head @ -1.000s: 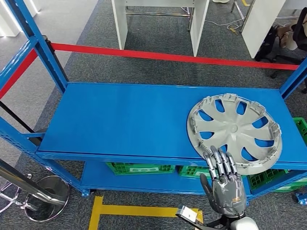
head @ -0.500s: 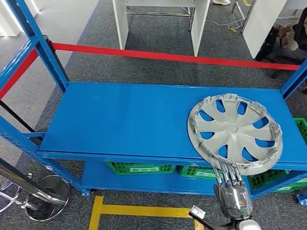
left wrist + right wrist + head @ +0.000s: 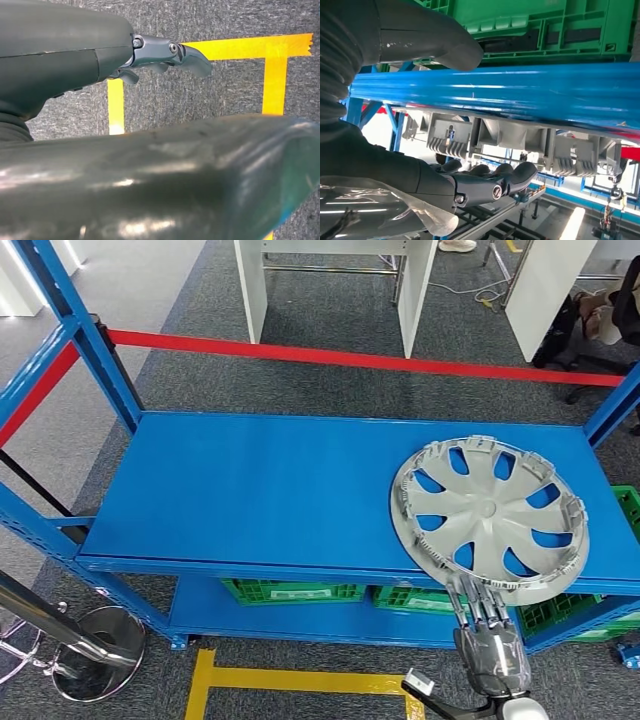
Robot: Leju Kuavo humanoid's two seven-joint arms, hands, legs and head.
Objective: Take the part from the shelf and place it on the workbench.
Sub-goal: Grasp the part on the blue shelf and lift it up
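Observation:
A silver hubcap (image 3: 490, 515) lies flat on the right end of the blue shelf (image 3: 264, 490), its near rim hanging over the front edge. My right hand (image 3: 490, 645) is at that edge, its fingers reaching over the overhanging rim. In the right wrist view the fingers (image 3: 501, 182) stretch out close to the hubcap's ribbed rim (image 3: 516, 137), while the thumb (image 3: 433, 40) is on the other side of the shelf's blue edge; nothing is gripped. My left hand (image 3: 158, 50) hangs over the carpet with straight fingers and holds nothing.
Green crates (image 3: 294, 591) sit on the lower shelf level. A red tape barrier (image 3: 362, 358) runs behind the shelf, with white table legs (image 3: 407, 290) beyond it. A chrome stand base (image 3: 98, 650) is at the left, and yellow floor tape (image 3: 287, 680) lies in front.
My right hand has dropped and shifted right, from in front of the hubcap's near rim to the shelf edge, its fingers now over the rim. The hubcap has not moved.

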